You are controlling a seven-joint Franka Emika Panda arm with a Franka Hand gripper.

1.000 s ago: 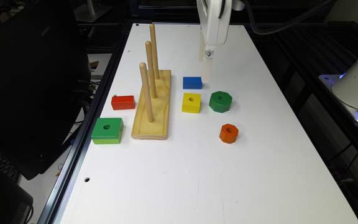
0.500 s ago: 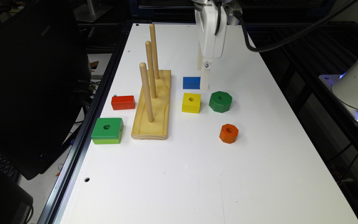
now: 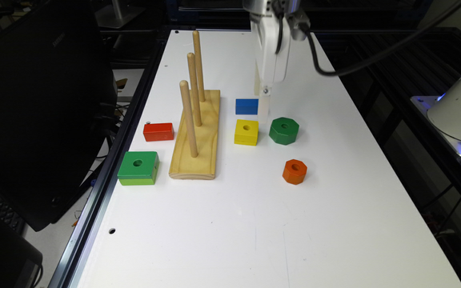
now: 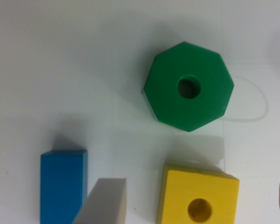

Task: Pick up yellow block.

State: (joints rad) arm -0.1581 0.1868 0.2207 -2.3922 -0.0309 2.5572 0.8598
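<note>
Your gripper (image 3: 263,109) has come down since a second ago, now low beside the blue block (image 3: 247,106). The yellow block (image 3: 246,132) sits untouched between the peg base (image 3: 198,140) and the green octagon (image 3: 283,130) (jaws open, I judge, with one fingertip (image 4: 102,203) beside the blue block), so nothing is gripped yet.

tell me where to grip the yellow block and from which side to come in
Probably best from straight above, closing on two opposite flat side faces of the yellow block. It lies flat, hole up. The blue block and green octagon block sit close but apart from it, leaving little finger room on those sides.
</note>
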